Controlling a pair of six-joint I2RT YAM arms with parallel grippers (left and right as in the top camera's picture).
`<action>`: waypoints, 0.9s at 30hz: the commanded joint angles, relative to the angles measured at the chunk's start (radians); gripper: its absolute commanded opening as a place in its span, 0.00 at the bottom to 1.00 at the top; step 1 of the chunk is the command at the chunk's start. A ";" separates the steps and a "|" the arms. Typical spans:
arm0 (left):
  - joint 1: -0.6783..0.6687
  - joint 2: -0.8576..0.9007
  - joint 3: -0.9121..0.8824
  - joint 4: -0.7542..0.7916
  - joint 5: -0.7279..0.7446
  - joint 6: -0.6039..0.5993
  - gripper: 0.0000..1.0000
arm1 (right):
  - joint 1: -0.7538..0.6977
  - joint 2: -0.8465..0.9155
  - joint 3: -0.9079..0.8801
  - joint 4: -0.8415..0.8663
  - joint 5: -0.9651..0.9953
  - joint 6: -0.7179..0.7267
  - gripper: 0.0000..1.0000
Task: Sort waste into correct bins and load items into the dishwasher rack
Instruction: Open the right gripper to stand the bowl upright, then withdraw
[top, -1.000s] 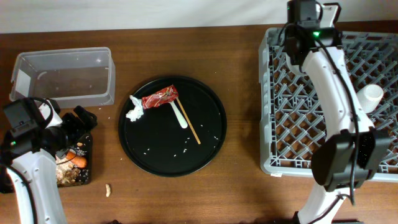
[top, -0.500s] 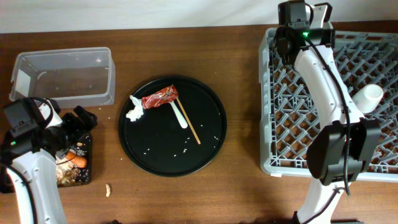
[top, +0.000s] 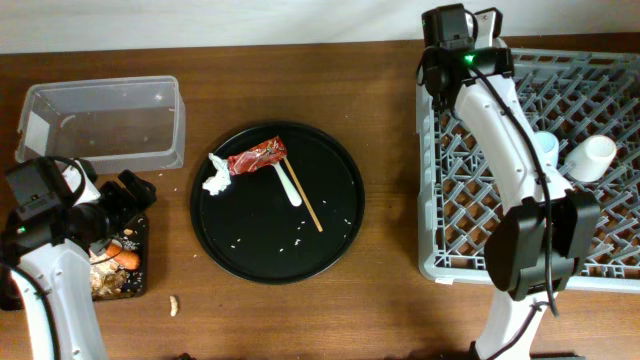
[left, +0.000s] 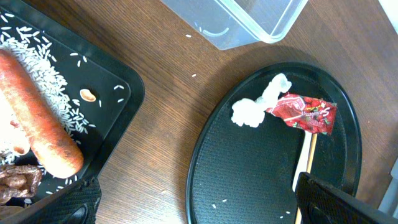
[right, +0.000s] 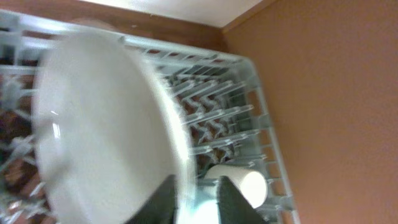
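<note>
My right gripper is opening at the rim of the round white plate, on edge over the far left corner of the grey dishwasher rack; in the overhead view the gripper hides the plate. A light blue cup and a white cup lie in the rack. My left gripper is open and empty above the right edge of the shallow black tray, which holds the carrot, rice and brown scraps. The bowl is out of view.
The big round black tray holds the white tissue, red wrapper, white fork, a chopstick and rice grains. The clear box stands at the far left. One brown scrap lies on the table.
My right arm has moved left along the rack's far edge with the plate, uncovering the light blue cup. The left arm has not moved.
</note>
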 joint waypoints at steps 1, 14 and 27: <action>0.005 0.001 0.016 0.002 0.007 0.016 0.99 | 0.013 0.016 0.017 -0.013 -0.086 0.008 1.00; 0.005 0.000 0.016 0.002 0.007 0.016 0.99 | 0.019 -0.012 0.582 -0.456 -1.041 0.164 0.99; 0.005 0.000 0.016 0.002 0.007 0.016 0.99 | 0.368 0.166 0.338 -0.369 -1.058 0.163 0.84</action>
